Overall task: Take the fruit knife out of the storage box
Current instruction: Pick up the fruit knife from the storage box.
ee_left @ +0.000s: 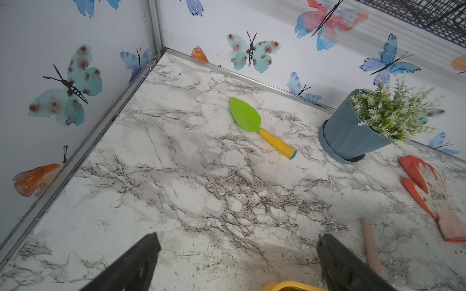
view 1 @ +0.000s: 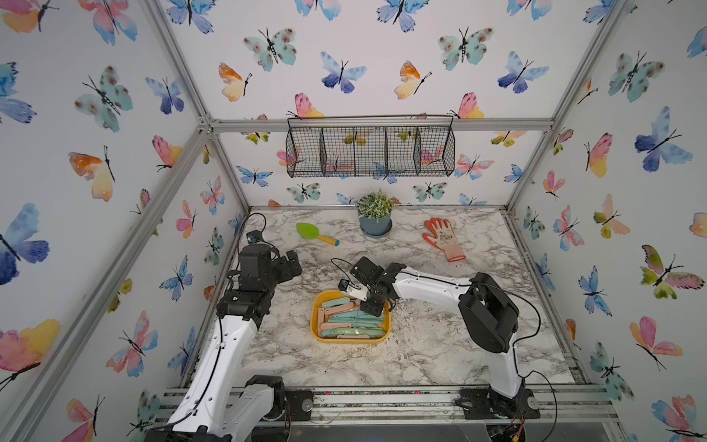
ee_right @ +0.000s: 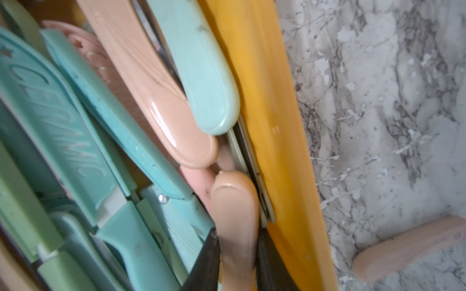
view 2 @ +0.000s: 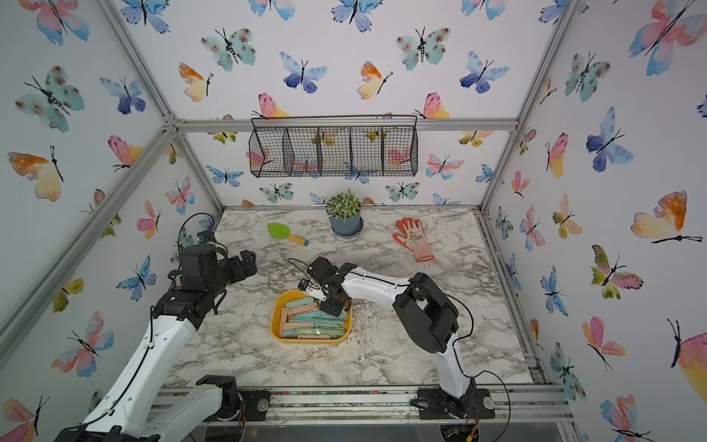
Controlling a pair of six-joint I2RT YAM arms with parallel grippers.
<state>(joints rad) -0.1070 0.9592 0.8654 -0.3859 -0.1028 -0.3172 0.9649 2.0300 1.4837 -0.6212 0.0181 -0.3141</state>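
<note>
Right wrist view: the right gripper clamps the rounded end of a peach knife, which lies in the yellow box just beside its wall, wedged among other knives. Such a short hold on smooth plastic may slip on lifting, or the knife may drag neighbours and tilt the box. The left gripper hangs open, empty.

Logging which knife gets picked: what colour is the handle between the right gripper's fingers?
Peachy tan handle, clearest in the right wrist view.
</note>
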